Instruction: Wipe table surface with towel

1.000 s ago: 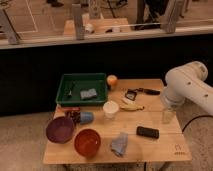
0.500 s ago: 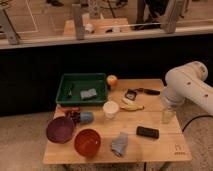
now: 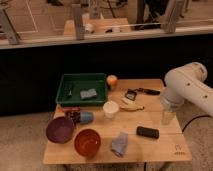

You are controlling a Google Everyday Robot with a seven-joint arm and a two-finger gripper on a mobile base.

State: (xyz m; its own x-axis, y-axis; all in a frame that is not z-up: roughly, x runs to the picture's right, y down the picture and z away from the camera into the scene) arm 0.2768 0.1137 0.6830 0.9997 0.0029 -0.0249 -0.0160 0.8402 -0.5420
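Towel (image 3: 119, 145) nearest in: soft grey-blue cloth, crumpled into a lumpy heap close to the front edge of the table (image 3: 165, 150), a flat slab of pale wood. Long axis roughly front to back, far end leaning slightly right; no distinct pointing end to make out.

Just left of it and apart, a round, glossy orange-red bowl (image 3: 87, 142). Further left, a purple bowl (image 3: 60, 129), duller in finish. Right of the towel, a flat black slab (image 3: 147, 132) with rounded corners, lying crosswise.

Mid-table: a small blue cup (image 3: 86, 117) beside the purple bowl, an upright white cup (image 3: 110, 109), a curved yellow banana (image 3: 131, 105).

At the right edge, below the smooth white arm (image 3: 187, 87), gripper (image 3: 168, 111) hanging high over the tabletop, well apart from the towel. Spread or pressed together, cannot tell.

Further back, a small dark object (image 3: 131, 94), a round orange (image 3: 112, 80), and a rectangular green tray (image 3: 60, 92) with raised walls, holding a grey block (image 3: 89, 93).
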